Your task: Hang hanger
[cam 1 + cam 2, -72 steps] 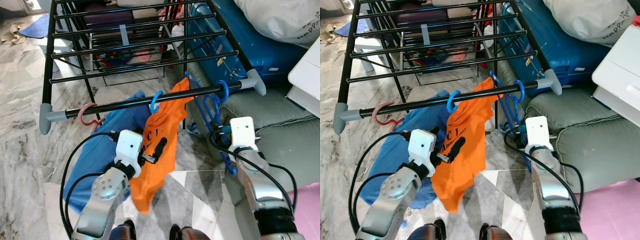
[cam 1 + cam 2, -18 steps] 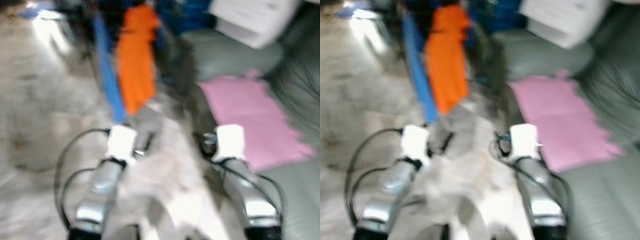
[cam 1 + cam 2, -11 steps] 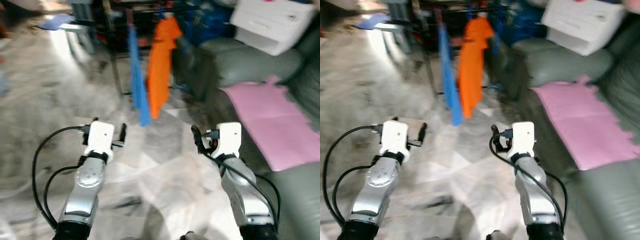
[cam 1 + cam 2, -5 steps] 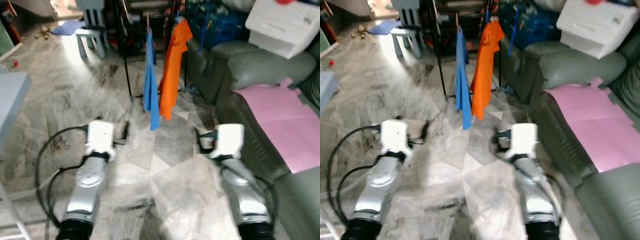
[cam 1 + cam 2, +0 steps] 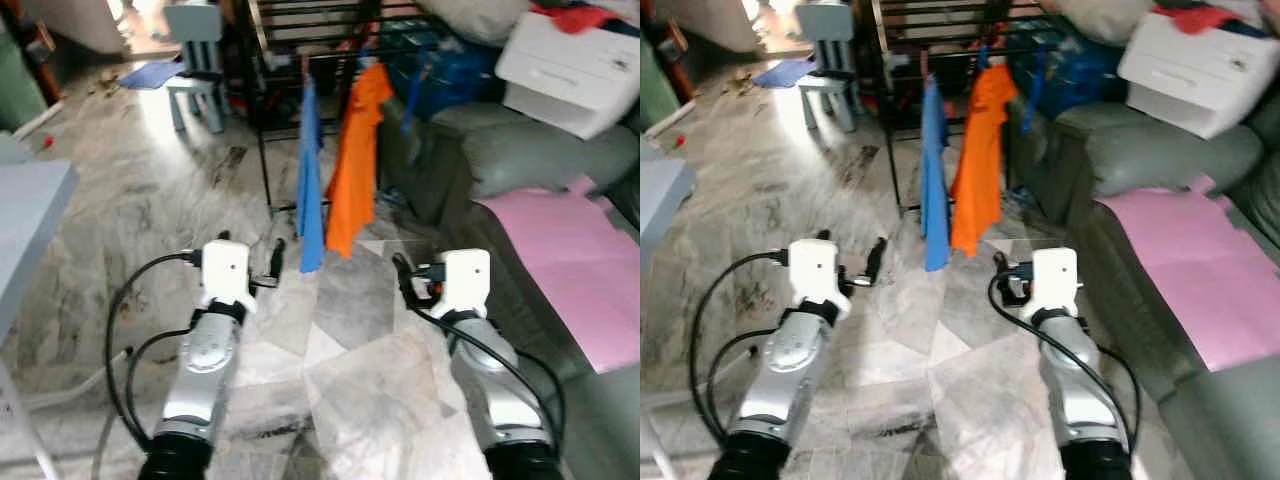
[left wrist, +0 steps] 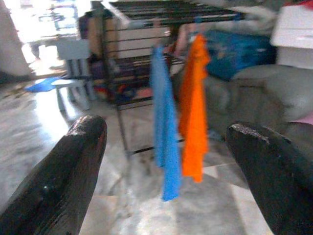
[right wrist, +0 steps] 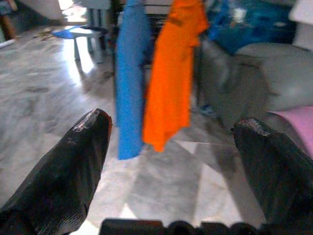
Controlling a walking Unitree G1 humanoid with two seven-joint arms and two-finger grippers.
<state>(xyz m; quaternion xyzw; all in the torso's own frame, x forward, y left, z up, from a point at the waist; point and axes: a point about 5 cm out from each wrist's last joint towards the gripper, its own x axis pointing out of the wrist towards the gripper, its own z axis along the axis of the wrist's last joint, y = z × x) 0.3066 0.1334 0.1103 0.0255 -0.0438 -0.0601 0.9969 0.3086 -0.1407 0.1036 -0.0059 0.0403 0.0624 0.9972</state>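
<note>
Marble floor [image 5: 120,220], black rack [image 5: 300,20] far ahead with blue cloth [image 5: 310,190] and orange shirt [image 5: 357,160] hanging side by side, grey sofa [image 5: 540,150] on right, left wrist view: left gripper [image 6: 166,161] spread wide, empty, right wrist view: right gripper [image 7: 171,161] likewise released, hanger hooks too blurred to make out.

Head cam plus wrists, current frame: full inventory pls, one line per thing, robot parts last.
drying rack: 1, black, far centre, ahead of the robot
orange garment: 1, orange, hanging on the rack
blue garment: 1, blue, hanging beside the orange one, on its left
small chair: 1, pale blue, far left on the floor
sofa: 1, grey-green, right side
pink sheet: 1, pink, lying on the sofa
white box: 1, white, far right, above the sofa
floor: marble, grey-white
left gripper: 1, black fingers apart, empty
right gripper: 1, black fingers apart, empty
</note>
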